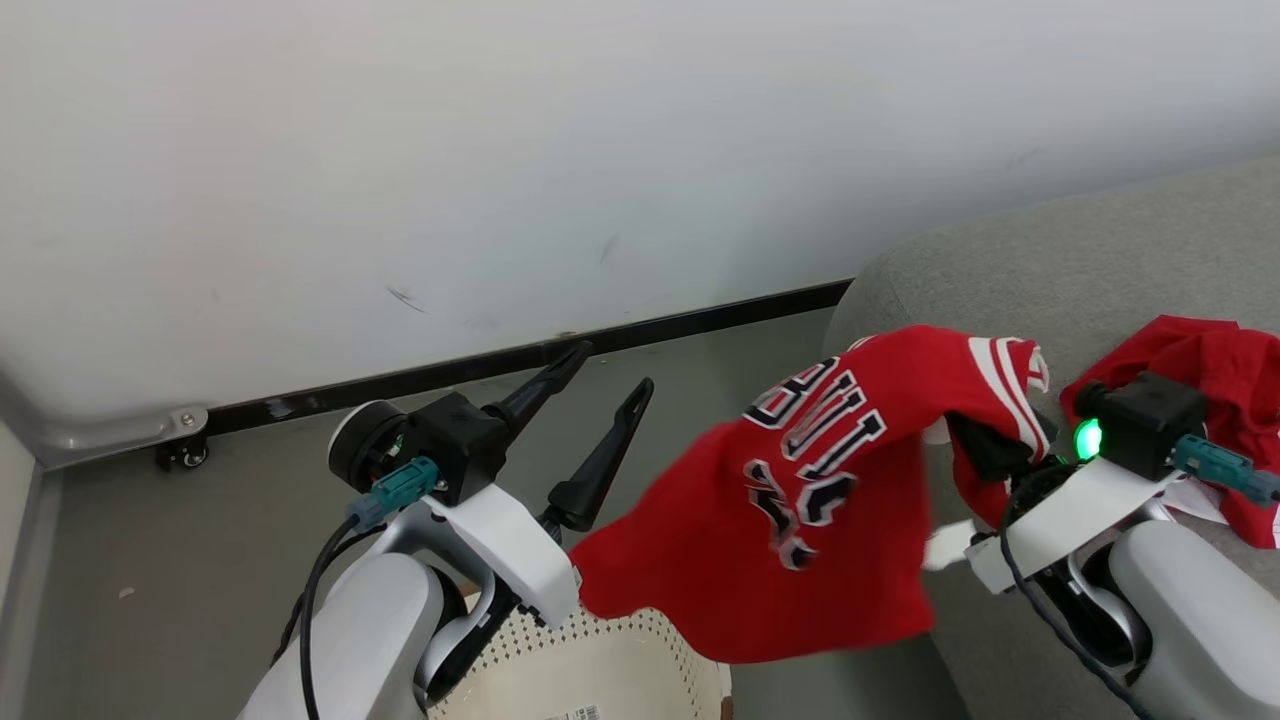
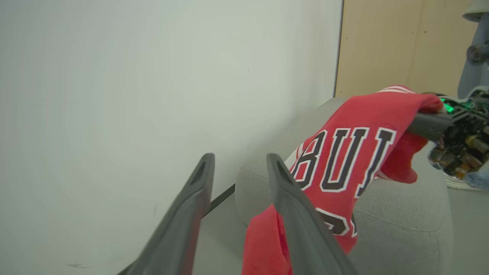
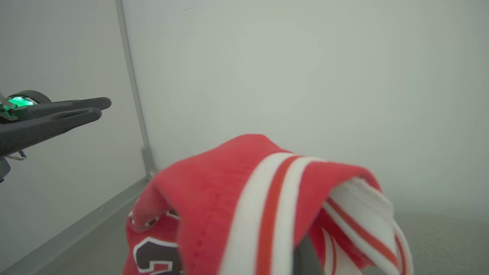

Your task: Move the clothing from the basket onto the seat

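Note:
A red jersey (image 1: 800,500) with black-and-white lettering hangs in the air from my right gripper (image 1: 985,445), which is shut on its striped edge. Its lower end trails over the cream perforated basket (image 1: 600,670) beside the grey seat (image 1: 1050,270). In the right wrist view the jersey (image 3: 248,198) drapes over my fingers and hides most of them. My left gripper (image 1: 612,368) stands open and bare to the left of the jersey, fingers toward the wall. In the left wrist view the jersey (image 2: 344,160) hangs just right of its fingers (image 2: 290,206). A second red garment (image 1: 1220,370) lies on the seat.
A white wall (image 1: 500,150) with a dark baseboard (image 1: 500,362) runs behind the grey floor (image 1: 150,560). A small caster (image 1: 185,452) sits at the wall's foot on the left. A tan panel (image 2: 401,46) stands beyond the seat (image 2: 401,221).

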`<state>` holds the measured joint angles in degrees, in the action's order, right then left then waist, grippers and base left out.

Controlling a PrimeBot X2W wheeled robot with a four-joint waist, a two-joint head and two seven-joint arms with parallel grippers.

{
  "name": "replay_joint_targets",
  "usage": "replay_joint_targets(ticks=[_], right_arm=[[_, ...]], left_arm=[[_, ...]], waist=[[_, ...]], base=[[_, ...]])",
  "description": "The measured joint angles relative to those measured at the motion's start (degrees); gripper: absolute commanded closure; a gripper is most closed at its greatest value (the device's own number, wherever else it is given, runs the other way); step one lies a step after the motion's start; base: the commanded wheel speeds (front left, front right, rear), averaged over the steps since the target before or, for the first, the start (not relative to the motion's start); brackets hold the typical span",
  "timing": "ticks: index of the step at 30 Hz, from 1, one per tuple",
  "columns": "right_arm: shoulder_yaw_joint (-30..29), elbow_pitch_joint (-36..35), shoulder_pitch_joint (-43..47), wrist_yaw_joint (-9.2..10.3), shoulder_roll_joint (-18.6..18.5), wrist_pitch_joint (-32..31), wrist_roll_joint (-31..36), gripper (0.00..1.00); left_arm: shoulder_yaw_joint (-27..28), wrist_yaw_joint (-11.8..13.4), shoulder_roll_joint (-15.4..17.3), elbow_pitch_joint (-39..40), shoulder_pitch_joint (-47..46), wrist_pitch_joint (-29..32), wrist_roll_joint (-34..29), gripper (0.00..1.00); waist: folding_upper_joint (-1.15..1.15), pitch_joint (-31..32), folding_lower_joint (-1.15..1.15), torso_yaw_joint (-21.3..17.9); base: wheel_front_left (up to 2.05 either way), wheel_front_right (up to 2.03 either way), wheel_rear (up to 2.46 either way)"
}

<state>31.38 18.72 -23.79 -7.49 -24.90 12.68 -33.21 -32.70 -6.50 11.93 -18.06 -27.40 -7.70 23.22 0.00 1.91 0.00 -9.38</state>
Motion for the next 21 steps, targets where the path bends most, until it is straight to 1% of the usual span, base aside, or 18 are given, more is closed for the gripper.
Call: replay_joint_targets(ticks=[4, 8, 14, 21], right_arm=[[-1.9, 0.0, 0.0, 0.0, -1.0, 0.0, -0.1, 1.0], [-4.0, 0.1, 0.0, 0.0, -2.4, 0.0, -0.1, 1.0], [-7.3, 0.3, 0.4, 0.0, -4.2, 0.0, -0.1, 1.0], [-10.5, 0.0, 1.6, 0.0, -5.1, 0.0, 0.1, 1.0]], left_arm=[[-0.3, -0.1, 0.1, 0.0, 0.3, -1.0, 0.4, 0.0], [-1.4, -0.2, 0.5, 0.9, 0.3, -2.5, 0.2, 0.0], [-3.7, -0.6, 0.6, 1.8, 0.6, -2.9, 0.2, 0.0], [-6.1, -0.6, 0.6, 2.7, 1.8, -3.4, 0.4, 0.0]], waist=[[0.0, -0.3, 0.0, -0.8], [0.0, -0.6, 0.0, -1.5], [0.0, -0.9, 0.0, -2.5], [0.0, -1.1, 0.0, -4.0]], base=[[0.0, 0.0, 0.0], [0.0, 0.0, 0.0], [0.0, 0.0, 0.0], [0.0, 0.0, 0.0]])
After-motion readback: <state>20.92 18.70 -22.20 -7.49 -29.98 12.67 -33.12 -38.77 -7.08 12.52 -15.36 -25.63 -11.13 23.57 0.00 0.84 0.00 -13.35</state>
